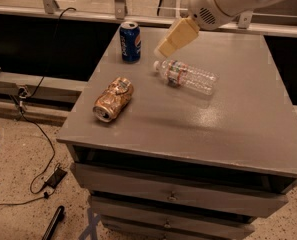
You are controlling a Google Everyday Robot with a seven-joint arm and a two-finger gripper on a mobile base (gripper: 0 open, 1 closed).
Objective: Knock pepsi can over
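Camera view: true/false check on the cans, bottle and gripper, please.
1. The pepsi can stands upright on the table. True.
2. The gripper touches the pepsi can. False: it hangs apart from the can, picture-right of it, near the bottle's cap end.
3. The clear bottle stands upright. False: it lies on its side.
4. The gold can lies on its side. True.
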